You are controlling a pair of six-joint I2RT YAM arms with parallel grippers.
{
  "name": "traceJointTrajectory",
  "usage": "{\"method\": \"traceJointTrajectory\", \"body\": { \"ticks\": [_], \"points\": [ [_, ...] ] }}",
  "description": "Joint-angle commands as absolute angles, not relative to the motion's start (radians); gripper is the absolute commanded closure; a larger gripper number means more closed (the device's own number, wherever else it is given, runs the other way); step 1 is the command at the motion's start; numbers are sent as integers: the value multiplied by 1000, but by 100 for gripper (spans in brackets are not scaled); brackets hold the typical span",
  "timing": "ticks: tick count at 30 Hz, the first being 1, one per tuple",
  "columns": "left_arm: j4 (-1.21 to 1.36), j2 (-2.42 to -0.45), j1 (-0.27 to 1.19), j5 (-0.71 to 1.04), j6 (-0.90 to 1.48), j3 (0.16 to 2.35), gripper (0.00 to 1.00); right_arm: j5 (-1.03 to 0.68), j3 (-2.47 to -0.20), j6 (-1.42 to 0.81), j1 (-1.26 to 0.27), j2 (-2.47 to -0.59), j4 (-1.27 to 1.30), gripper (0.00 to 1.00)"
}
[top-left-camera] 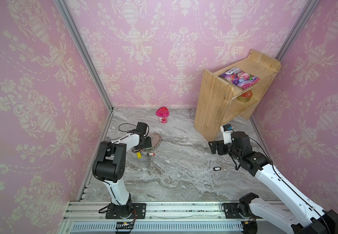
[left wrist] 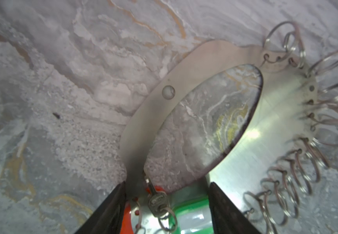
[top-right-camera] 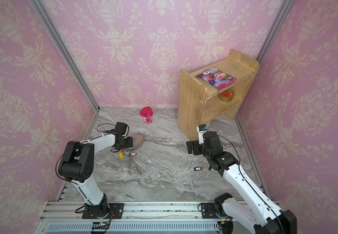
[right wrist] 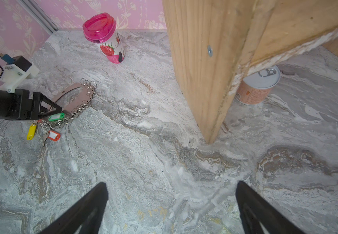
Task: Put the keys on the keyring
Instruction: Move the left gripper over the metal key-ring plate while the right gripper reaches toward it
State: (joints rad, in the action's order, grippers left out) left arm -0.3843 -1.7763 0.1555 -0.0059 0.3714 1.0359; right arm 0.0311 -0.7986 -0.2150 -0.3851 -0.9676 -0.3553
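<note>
Low on the left side, my left gripper (left wrist: 167,183) sits at the near end of the keyring (left wrist: 265,121). One finger is against the thin inner band, the other over the broad plate. The jaws stand partly apart, and the plate's end, a small silver key (left wrist: 157,202) and a green tag (left wrist: 192,214) show between them. I cannot tell whether it is pinching the plate or only straddling it. The keyring lies on the marble table (top-left-camera: 184,178), left of centre in both top views, with loose rings fanned along its outer edge. A red tag (right wrist: 53,135) and a yellow tag (right wrist: 31,131) trail off the near end. My right gripper (right wrist: 171,183) hangs released, jaws wide, only bare marble between them, close to the front corner of the wooden shelf (top-left-camera: 210,105). The keys (top-left-camera: 216,168), a black-framed tag with a white label, lie flat on the table just beside the right forearm, untouched and well apart from the keyring. The metal part is too small for me to make out. A pink-lidded cup (right wrist: 103,34) stands by the back wall. A can (right wrist: 257,87) sits under the shelf.
</note>
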Motion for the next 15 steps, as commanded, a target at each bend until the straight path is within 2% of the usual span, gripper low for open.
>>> {"method": "traceJointTrajectory", "body": {
  "ticks": [1, 8, 15],
  "points": [
    [-506, -1761, 182, 81, 474, 931, 35, 12, -831, -241, -400, -983, -372, 0],
    [-500, -1673, 271, 104, 564, 834, 37, 0, -837, -250, -426, -1002, -366, 0],
    [-469, -1683, 377, 147, 634, 788, 38, -34, -860, -267, -482, -1076, -349, 0]
  ]
}}
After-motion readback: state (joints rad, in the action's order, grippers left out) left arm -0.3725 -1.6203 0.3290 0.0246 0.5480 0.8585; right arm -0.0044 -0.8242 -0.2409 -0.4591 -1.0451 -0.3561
